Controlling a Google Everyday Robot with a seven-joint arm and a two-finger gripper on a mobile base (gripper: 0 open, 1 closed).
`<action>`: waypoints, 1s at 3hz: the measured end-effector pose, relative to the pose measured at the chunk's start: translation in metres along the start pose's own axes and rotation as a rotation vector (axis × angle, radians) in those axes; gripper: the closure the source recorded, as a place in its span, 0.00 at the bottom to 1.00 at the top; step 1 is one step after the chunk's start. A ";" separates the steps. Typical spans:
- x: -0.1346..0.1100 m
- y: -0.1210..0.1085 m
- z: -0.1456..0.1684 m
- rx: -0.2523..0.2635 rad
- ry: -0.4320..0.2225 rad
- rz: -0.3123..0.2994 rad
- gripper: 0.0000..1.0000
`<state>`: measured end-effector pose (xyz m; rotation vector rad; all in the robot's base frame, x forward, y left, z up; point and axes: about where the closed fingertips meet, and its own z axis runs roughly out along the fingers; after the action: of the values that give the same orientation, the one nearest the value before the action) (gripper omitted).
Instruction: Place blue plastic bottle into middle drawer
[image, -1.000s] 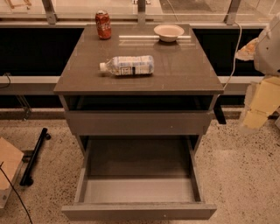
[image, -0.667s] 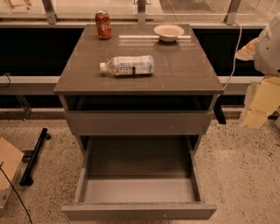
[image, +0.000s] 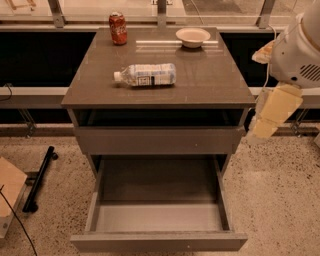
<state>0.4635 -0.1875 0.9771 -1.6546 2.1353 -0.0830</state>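
Speckled stone flooring (image: 280, 200) ran under the grey-brown desk (image: 210, 80) on my feed, with a dark rail behind its far edge. A small clear plastic bottle with a white cap and a blue-and-white label (image: 146, 75) lay on its side near the middle of the desk, a little toward the left edge. Its cap pointed at that edge, and nothing touched it. A red soda can (image: 118, 28) stood by the far left corner, and a shallow white bowl (image: 193, 36) sat near the far edge, both well apart from the bottle. Below the front edge, the wide grey middle drawer (image: 159, 216) stood pulled out, its pale floor bare.

My pale tool (image: 272, 112) hung off the right edge near the front right corner, higher than the top. It was wide open.

I judged the reach for the bottle as not yet begun. Next I would need to bring the tool over the right edge and come down across the bottle's round body, which may roll.
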 end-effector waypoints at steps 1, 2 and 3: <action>-0.020 -0.010 0.014 0.010 -0.065 -0.014 0.00; -0.045 -0.029 0.037 0.010 -0.136 -0.051 0.00; -0.070 -0.072 0.084 -0.013 -0.177 -0.073 0.00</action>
<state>0.5740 -0.1247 0.9439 -1.6808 1.9488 0.0533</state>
